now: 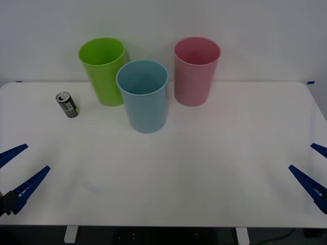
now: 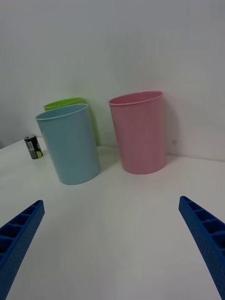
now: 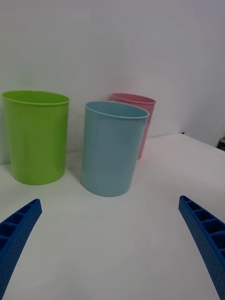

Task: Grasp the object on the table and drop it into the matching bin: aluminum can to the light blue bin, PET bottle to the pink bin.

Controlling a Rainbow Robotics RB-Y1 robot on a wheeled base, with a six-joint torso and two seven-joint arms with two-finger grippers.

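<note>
A small dark aluminum can with a silver top stands upright on the white table at the far left, left of the lime green bin; the right wrist view has it beside the bins. The light blue bin stands at the centre back, the pink bin behind it to the right. My left gripper hangs open near the front left edge, well short of the can. My right gripper is open at the front right edge.
A lime green bin stands at the back left, close behind the light blue one. A plain white wall rises behind the table. Bare tabletop spreads across the front half between the two grippers.
</note>
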